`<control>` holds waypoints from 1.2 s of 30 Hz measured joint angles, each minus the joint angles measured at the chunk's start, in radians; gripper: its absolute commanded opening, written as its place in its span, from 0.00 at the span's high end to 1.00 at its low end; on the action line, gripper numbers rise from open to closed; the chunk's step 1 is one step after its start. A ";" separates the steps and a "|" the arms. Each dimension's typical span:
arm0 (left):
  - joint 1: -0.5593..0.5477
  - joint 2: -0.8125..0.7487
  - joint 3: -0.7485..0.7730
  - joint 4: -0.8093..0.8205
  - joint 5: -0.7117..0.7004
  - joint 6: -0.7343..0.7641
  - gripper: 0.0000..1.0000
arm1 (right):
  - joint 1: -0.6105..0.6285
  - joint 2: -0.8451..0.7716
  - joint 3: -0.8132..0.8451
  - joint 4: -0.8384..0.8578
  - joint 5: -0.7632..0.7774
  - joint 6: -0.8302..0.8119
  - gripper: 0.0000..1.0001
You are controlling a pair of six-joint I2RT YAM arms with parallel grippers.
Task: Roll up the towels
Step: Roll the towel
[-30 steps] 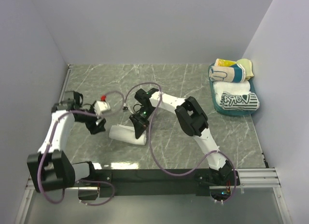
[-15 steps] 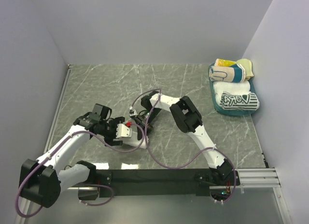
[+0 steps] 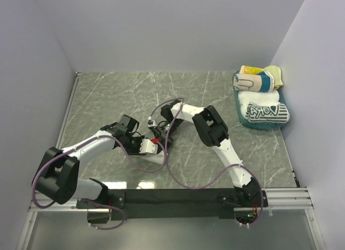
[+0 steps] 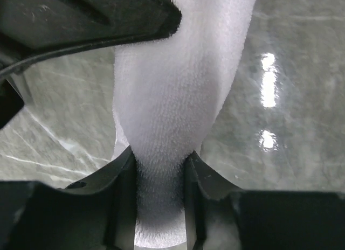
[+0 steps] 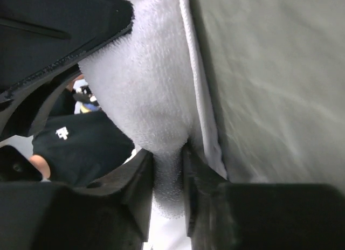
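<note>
The white towel [image 4: 178, 99] is pinched in the left gripper [image 4: 159, 172]. The same towel is clamped by the right gripper [image 5: 168, 166], just beside the left one.

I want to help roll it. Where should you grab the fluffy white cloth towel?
Across its narrow bunched part, from above: the fluffy white cloth towel is soft and squashes thin there, as the left gripper and right gripper pinching it show.

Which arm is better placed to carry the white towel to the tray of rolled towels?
Probably the right. The left hand and the right hand both pinch the white towel. But the tray sits far right, on the right hand's side, and the left would have to reach across.
</note>
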 measured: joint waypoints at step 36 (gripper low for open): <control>0.111 0.711 0.695 -0.633 0.306 -0.307 0.88 | -0.040 -1.374 -0.866 0.552 0.780 -0.227 0.48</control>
